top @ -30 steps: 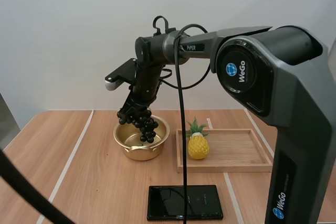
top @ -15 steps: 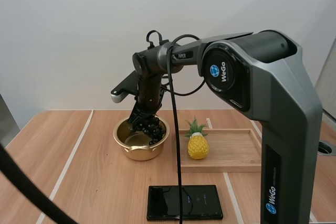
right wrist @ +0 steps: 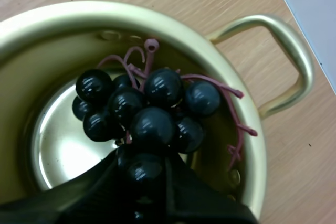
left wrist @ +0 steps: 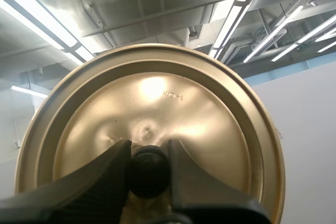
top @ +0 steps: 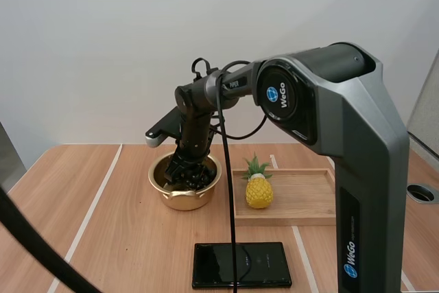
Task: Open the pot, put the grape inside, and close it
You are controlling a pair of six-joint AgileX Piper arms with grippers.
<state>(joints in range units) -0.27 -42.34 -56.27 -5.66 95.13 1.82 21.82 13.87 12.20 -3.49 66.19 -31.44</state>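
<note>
Desk, near edge: a black slab lies flat, not involved.

Next back: a wooden tray with a toy pineapple upright at its left end. Just beside the tray on the left stands the pot, gold, with no lid on it.

Right arm reaches down into the pot's mouth. The right tool has its two fingers closed narrowly on the upper berries of the grapes. The bunch is inside the rim and low in the bowl, its stems lying against the inner wall. I cannot tell whether it rests on the bottom.

The left tool is clamped on the black knob of the lid, one finger on each side, with the lid's gold disc facing the camera. I cannot tell where over the desk the lid is held.

Progress (judgement):
- Opening is done.
- The grapes are in the pot but not yet let go.
- Left to do: release the bunch, lift the right arm clear of the rim, bring the lid over and seat it.
- Risk: stems catching on a finger during the lift.
</note>
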